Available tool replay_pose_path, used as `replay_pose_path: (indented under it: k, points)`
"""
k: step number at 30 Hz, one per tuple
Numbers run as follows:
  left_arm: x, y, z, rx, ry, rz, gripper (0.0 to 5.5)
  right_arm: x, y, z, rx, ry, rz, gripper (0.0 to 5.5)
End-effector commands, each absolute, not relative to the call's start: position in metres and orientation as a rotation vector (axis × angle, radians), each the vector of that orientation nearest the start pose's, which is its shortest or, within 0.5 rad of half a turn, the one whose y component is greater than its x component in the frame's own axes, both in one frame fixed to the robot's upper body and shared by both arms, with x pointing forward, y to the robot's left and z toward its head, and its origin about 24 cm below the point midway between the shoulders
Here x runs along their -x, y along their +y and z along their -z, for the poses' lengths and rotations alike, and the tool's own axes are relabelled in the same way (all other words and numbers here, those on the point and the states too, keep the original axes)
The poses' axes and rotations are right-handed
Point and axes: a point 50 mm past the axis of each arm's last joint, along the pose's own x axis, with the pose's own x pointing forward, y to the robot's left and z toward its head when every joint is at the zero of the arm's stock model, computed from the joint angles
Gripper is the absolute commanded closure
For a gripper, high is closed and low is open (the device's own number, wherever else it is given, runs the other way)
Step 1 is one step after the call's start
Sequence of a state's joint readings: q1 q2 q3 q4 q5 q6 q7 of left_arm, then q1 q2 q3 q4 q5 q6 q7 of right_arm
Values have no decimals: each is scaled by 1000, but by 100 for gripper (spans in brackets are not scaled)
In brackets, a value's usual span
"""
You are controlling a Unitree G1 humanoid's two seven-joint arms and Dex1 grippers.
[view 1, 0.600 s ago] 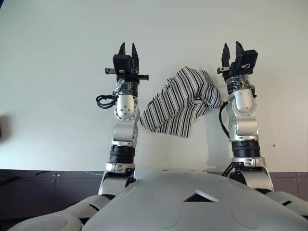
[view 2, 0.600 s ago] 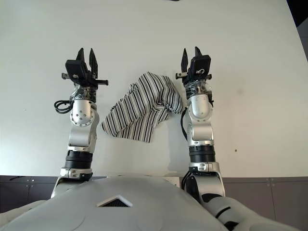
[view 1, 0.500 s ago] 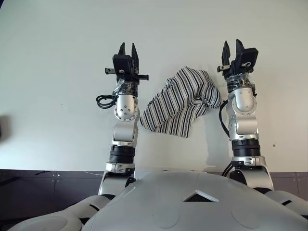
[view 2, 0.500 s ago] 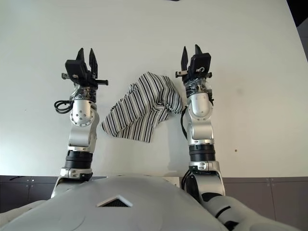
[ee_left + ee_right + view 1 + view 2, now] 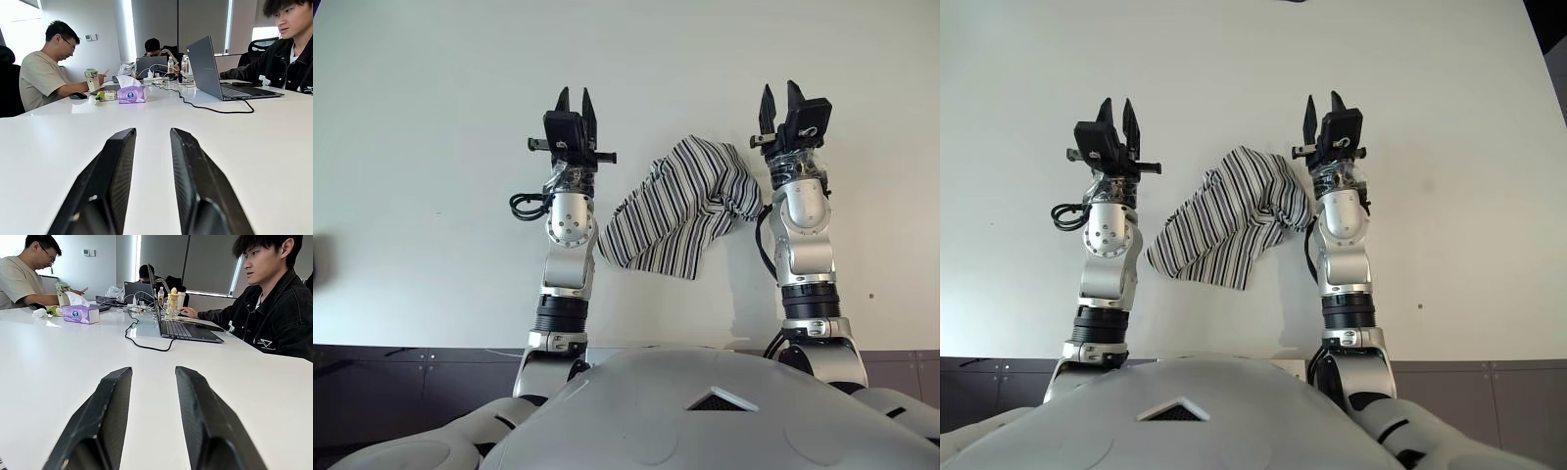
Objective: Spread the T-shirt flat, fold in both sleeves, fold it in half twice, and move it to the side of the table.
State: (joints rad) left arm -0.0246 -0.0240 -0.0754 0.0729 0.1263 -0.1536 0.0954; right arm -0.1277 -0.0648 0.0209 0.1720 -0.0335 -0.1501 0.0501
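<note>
A black-and-white striped T-shirt (image 5: pixel 680 208) lies crumpled in a heap on the white table (image 5: pixel 431 117), between my two arms. My left gripper (image 5: pixel 574 96) stands open to the shirt's left, a short way off it, with nothing between its fingers (image 5: pixel 115 166). My right gripper (image 5: pixel 780 94) stands open just beyond the shirt's right edge, also with nothing in it; its fingers (image 5: pixel 195 401) point out over bare table. The right forearm is close against the heap's right side.
Far across the table stand a laptop (image 5: pixel 168 325) with a trailing black cable (image 5: pixel 146 345), a tissue box (image 5: pixel 131 93), bottles and small items. The table's near edge (image 5: pixel 431 345) runs just in front of me. Bare white surface lies on both sides.
My right gripper has shifted slightly to the left, toward the shirt. The left arm and the shirt have not moved.
</note>
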Motion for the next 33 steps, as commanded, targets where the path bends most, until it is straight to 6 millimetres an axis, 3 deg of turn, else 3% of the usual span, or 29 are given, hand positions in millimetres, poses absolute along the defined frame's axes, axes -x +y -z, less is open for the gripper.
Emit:
replay_pose_path:
  k: [1,19,22,27,30,33]
  points:
    - [-260,125,-51,-119,-134,14,423,-277,-145,-47,103,-91,-101,388]
    - [-255,127,-53,-154,-128,23,423,-275,-146,-46,129,-65,-143,388]
    - [-252,127,-65,-238,-167,175,423,-265,-153,-62,197,-125,-334,388]
    - [-243,126,-82,-271,-76,601,423,-243,-202,-92,377,22,-827,388]
    - [-234,114,-88,-288,-47,810,423,-236,-211,-95,458,128,-1039,388]
    - [-219,109,-78,-282,39,974,423,-233,-211,-87,498,218,-1174,388]
